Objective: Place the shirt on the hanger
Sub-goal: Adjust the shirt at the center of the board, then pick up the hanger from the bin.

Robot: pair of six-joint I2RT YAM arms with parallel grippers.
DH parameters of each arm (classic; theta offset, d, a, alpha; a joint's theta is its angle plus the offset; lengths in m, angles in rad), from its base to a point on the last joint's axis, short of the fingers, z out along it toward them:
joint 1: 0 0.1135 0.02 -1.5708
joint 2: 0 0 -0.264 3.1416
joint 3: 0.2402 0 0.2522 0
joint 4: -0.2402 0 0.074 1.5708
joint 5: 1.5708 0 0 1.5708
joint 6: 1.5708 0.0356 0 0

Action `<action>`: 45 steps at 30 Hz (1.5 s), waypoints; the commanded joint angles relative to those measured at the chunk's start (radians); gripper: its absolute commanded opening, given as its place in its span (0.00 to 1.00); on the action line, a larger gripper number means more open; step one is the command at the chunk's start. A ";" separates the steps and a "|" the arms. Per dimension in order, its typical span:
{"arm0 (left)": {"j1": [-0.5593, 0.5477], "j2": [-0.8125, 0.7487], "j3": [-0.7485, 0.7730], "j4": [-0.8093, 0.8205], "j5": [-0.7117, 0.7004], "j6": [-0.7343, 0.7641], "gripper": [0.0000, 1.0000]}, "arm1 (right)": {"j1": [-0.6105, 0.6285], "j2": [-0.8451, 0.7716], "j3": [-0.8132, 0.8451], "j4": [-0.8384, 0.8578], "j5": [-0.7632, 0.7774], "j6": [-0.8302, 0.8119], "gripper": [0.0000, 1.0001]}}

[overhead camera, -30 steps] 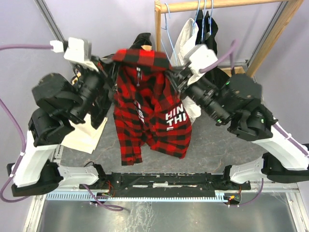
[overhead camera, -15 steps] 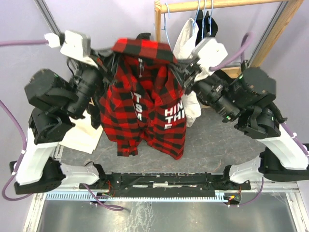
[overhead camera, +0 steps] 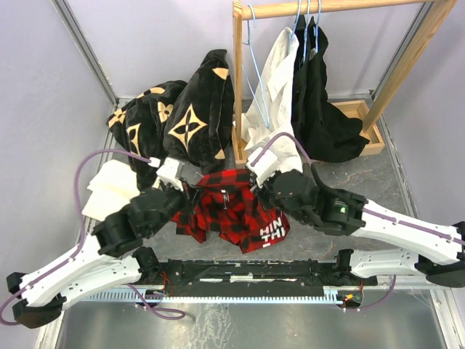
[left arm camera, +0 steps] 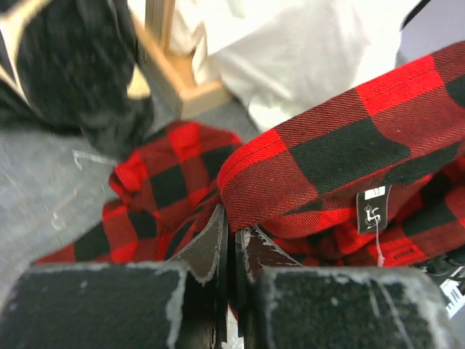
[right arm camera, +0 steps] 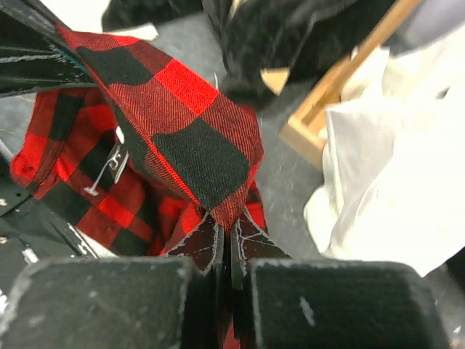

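Note:
The red-and-black plaid shirt (overhead camera: 234, 215) is held up by its collar over the grey table between my two arms, its white lettering showing at the lower right. My left gripper (overhead camera: 191, 191) is shut on the collar edge at the shirt's left (left arm camera: 232, 227). At the collar's right end, my right gripper (overhead camera: 256, 186) pinches a fold of the same plaid cloth (right arm camera: 231, 234). The collar band (right arm camera: 182, 123) stretches taut between both grippers. The light-blue wire hanger (overhead camera: 253, 86) hangs from the wooden rail behind, apart from the shirt.
A wooden rail (overhead camera: 320, 7) stands at the back right on a post (overhead camera: 237, 87), carrying a white shirt (overhead camera: 280, 80) and a black garment (overhead camera: 320, 109). Black fabric with tan flowers (overhead camera: 182, 120) is heaped at the back left. A white cloth (overhead camera: 109, 190) lies left.
Both arms have come down from holding the shirt up high and spread. The shirt has dropped closer to the table, still gripped at the collar.

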State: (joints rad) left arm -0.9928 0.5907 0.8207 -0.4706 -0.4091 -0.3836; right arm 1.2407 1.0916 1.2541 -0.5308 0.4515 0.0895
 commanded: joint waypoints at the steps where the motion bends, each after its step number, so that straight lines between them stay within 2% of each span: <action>1: 0.014 0.027 -0.119 0.107 -0.092 -0.212 0.03 | -0.034 -0.023 -0.141 0.064 0.149 0.238 0.00; 3: 0.014 0.070 -0.159 0.116 -0.139 -0.236 0.03 | -0.086 -0.017 -0.229 0.101 0.130 0.301 0.00; 6: 0.030 0.170 -0.209 0.117 -0.126 -0.263 0.03 | -0.209 0.003 -0.320 0.149 -0.001 0.376 0.01; 7: 0.040 0.202 -0.217 0.115 -0.099 -0.277 0.03 | -0.223 0.007 -0.323 0.143 -0.035 0.382 0.06; 8: 0.049 0.226 -0.220 0.115 -0.068 -0.286 0.05 | -0.229 0.005 -0.315 0.130 -0.051 0.376 0.16; 11: 0.052 0.243 -0.208 0.118 -0.032 -0.296 0.27 | -0.228 -0.015 -0.253 0.044 -0.060 0.346 0.45; 14: 0.053 0.209 -0.177 0.112 -0.045 -0.282 0.53 | -0.228 -0.032 -0.160 -0.084 -0.075 0.323 0.60; 17: 0.057 0.194 -0.137 0.078 -0.062 -0.262 0.68 | -0.229 -0.079 -0.128 -0.182 -0.081 0.328 0.81; 21: 0.060 0.202 -0.075 0.031 -0.070 -0.237 0.82 | -0.228 -0.185 -0.121 -0.257 -0.024 0.406 0.97; 25: 0.064 0.220 -0.028 0.013 -0.085 -0.209 0.85 | -0.228 -0.275 -0.128 -0.276 -0.027 0.333 0.99; 29: 0.065 0.245 0.011 0.003 -0.091 -0.187 0.86 | -0.228 -0.282 -0.008 -0.277 -0.002 0.275 0.97; 35: 0.067 0.246 0.026 0.004 -0.093 -0.179 0.85 | -0.229 -0.095 0.293 -0.282 0.073 0.265 0.86; 45: 0.066 0.211 0.023 0.003 -0.097 -0.193 0.84 | -0.283 0.196 0.617 -0.205 0.139 0.208 0.81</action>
State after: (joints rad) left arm -0.9306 0.8295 0.8024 -0.4816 -0.4717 -0.5964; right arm 0.9913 1.2106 1.7763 -0.7769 0.5343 0.3397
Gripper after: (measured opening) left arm 0.846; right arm 0.833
